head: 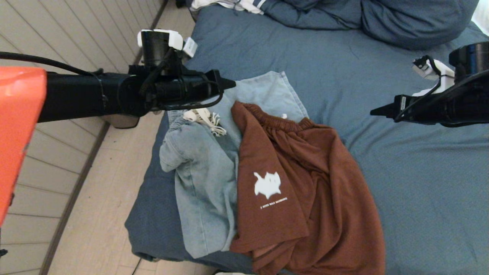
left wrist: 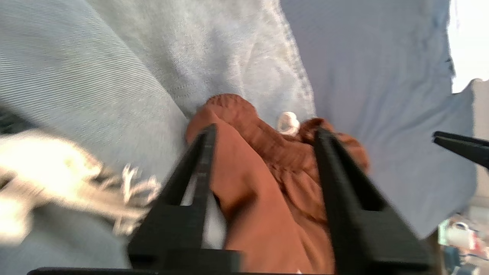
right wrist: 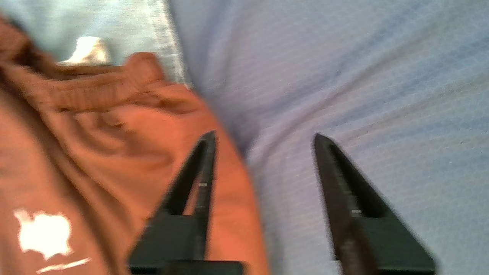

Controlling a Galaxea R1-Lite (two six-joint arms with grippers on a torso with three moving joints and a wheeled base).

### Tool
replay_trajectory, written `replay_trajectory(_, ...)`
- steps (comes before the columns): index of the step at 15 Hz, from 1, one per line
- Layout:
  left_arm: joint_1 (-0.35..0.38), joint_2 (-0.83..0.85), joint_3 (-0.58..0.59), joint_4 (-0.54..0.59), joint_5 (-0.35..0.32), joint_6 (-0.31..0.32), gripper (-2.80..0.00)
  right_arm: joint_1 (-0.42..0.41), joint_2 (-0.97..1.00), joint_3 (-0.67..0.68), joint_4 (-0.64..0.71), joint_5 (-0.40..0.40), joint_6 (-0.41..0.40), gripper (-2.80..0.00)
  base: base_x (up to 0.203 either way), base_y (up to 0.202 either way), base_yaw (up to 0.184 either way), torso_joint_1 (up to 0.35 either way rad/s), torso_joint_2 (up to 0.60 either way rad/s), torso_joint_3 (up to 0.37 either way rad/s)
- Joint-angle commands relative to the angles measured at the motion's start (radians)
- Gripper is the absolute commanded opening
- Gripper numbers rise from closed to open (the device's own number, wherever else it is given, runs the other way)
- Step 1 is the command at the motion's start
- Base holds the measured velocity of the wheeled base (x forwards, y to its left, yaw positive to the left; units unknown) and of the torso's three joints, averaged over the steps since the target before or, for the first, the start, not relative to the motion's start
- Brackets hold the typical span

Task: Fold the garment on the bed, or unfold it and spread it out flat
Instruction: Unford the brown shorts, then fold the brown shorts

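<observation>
Hovering open and empty: left hand (head: 229,83), right hand (head: 376,111). Lying rumpled on the bed (head: 382,76): brown shorts (head: 305,179). Folding not yet begun.

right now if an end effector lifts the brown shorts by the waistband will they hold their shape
Probably not. The rust-brown cotton shorts with the white cat print lie creased and bunched, so they would likely droop and unfurl. Their gathered elastic waistband may stretch. They overlap the light-blue denim shorts, which could drag along.
</observation>
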Motion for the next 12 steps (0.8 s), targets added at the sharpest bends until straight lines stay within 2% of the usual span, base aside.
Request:
replay_trajectory(1, 0.0, -0.147, 0.106, -0.004, -0.005, -0.002, -2.8, 0.008, -0.106, 0.057, 0.003, 0.004, 0.009, -2.8, 0.0, 0.0, 0.0, 0.0, 0.0, 0.0)
replay_trajectory(4, 0.035, -0.363, 0.343, -0.005, -0.005, 0.007, -2.8, 0.021, -0.294, 0.177, 0.005, 0.004, 0.033, -2.8, 0.0, 0.0, 0.0, 0.0, 0.0, 0.0)
replay_trajectory(7, 0.148, -0.6, 0.545, 0.018, -0.007, 0.032, -2.8, 0.03, -0.478, 0.293, 0.018, 0.004, 0.051, -2.8, 0.0, 0.0, 0.0, 0.0, 0.0, 0.0)
replay_trajectory(10, 0.264, -0.849, 0.675, 0.116, -0.008, 0.075, -2.8, 0.044, -0.673, 0.327, 0.163, 0.005, 0.054, -2.8, 0.0, 0.0, 0.0, 0.0, 0.0, 0.0)
replay_trajectory(12, 0.31, -1.053, 0.724, 0.244, -0.016, 0.098, -2.8, 0.06, -0.838, 0.328, 0.318, 0.004, 0.055, -2.8, 0.0, 0.0, 0.0, 0.0, 0.0, 0.0)
